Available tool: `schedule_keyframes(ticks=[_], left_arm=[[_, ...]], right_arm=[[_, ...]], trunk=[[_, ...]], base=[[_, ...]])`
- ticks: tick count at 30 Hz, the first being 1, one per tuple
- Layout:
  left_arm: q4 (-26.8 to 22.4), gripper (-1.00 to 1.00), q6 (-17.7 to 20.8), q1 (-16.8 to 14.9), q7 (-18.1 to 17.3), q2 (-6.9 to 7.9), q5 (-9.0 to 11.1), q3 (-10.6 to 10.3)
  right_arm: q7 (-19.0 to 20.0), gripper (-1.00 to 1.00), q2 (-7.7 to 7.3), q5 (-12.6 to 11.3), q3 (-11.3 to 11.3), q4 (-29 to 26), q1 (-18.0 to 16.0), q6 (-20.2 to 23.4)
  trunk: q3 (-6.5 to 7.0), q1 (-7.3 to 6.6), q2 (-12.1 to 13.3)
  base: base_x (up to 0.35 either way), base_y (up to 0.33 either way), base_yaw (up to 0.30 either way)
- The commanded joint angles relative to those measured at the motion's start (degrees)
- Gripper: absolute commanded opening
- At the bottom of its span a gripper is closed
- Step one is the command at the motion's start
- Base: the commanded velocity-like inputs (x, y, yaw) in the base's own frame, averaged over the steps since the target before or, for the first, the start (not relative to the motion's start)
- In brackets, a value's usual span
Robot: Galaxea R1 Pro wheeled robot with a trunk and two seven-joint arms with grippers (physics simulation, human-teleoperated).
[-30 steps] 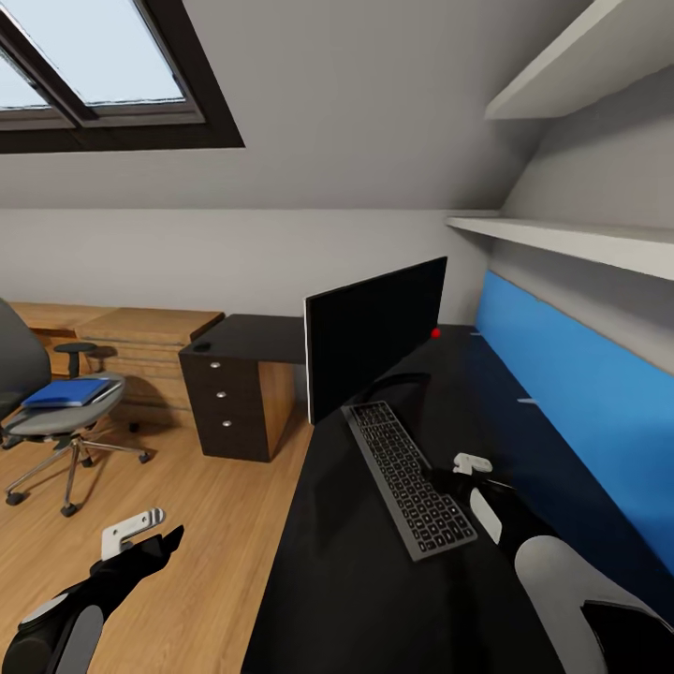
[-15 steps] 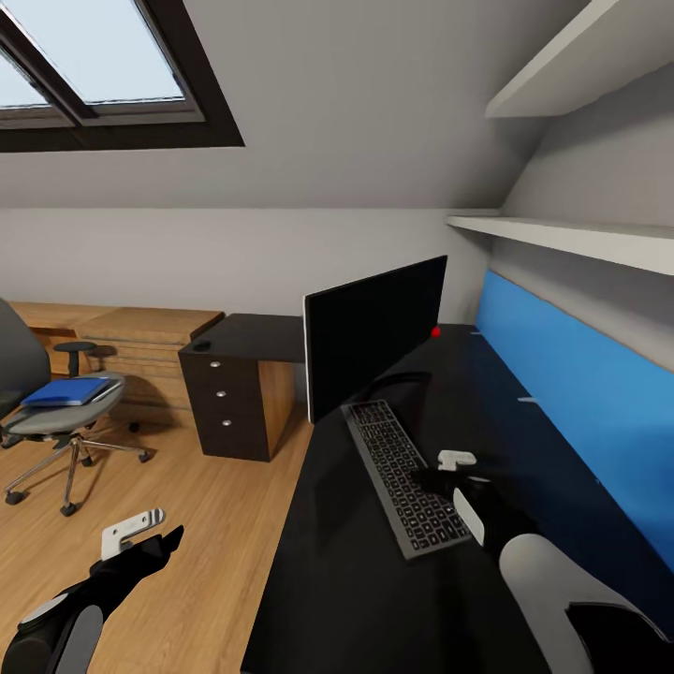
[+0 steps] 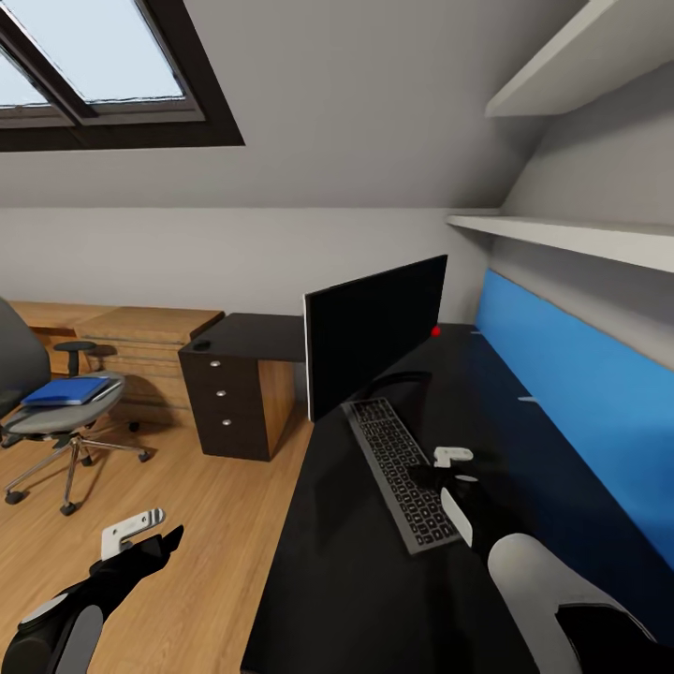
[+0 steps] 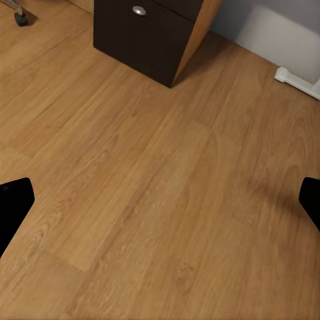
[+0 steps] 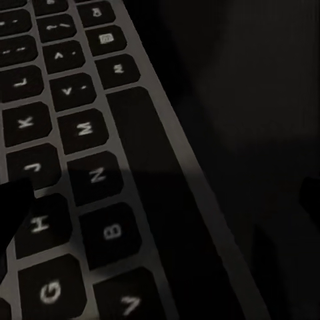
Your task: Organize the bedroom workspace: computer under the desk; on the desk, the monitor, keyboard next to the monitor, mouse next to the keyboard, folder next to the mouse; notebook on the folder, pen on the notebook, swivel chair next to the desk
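The black-fronted monitor [image 3: 374,335] stands on the black desk [image 3: 374,599]. In front of it lies the silver keyboard [image 3: 398,468] with black keys [image 5: 67,133]. My right gripper [image 3: 442,476] hangs low over the keyboard's right edge, open, with one fingertip [image 5: 13,213] over the keys and the other over the bare desk. The blue folder [image 3: 65,390] lies on the seat of the swivel chair [image 3: 56,421] at the left. A small black mouse [image 3: 201,345] sits on the desk's drawer end. My left gripper [image 3: 140,535] is open above the floor. Computer, notebook and pen are out of view.
The black drawer unit [image 3: 229,402] [image 4: 143,33] with silver knobs stands under the desk's far end. Low light-wood cabinets [image 3: 140,351] line the back wall. A blue panel [image 3: 571,393] and white shelves [image 3: 580,243] run along the desk's right. A small red object [image 3: 435,331] sits behind the monitor.
My right gripper has shifted left, and the keyboard's near end has slid slightly left with it. The left arm and the chair have not moved.
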Motion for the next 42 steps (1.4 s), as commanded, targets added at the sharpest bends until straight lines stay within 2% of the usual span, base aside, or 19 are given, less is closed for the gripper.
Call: schedule_keyframes(ticks=[1, 5, 14, 19, 22, 42], left_arm=[[-0.08, 1.0, 0.27, -0.03, 0.51, 0.02, 0.62, -0.03], [-0.08, 1.0, 0.27, -0.03, 0.48, 0.02, 0.62, -0.03], [-0.08, 1.0, 0.34, -0.03, 0.45, 0.02, 0.62, 0.13], [-0.07, 1.0, 0.37, -0.03, 0.28, -0.05, 0.7, 2.75], [-0.01, 1.0, 0.4, -0.03, 0.25, -0.06, 0.7, 3.16], [0.01, 1.0, 0.44, -0.03, 0.24, -0.07, 0.71, 3.31]], right_arm=[[-0.42, 1.0, -0.03, -0.16, 0.0, 1.94, 0.02, 0.32], [-0.49, 1.0, -0.06, -0.28, -0.21, 1.81, 0.02, 0.2], [-0.47, 1.0, -0.07, -0.43, -0.3, 1.8, 0.02, 0.38], [-0.47, 1.0, -0.07, -0.55, -0.39, 1.83, 0.02, 0.43], [-0.46, 1.0, -0.07, -0.57, -0.4, 1.9, 0.02, 0.42], [-0.66, 1.0, -0.05, -0.35, -0.27, 1.94, 0.02, 0.55]], trunk=[[-0.26, 0.23, -0.44], [-0.97, 1.11, -2.04], [-0.97, 1.11, -2.04], [-0.97, 1.11, -2.04], [-0.97, 1.11, -2.04], [-0.97, 1.11, -2.04]], base=[[0.0, 0.0, 0.0], [0.0, 0.0, 0.0], [0.0, 0.0, 0.0], [0.0, 0.0, 0.0], [-0.043, 0.0, 0.0], [-0.136, 0.0, 0.0]])
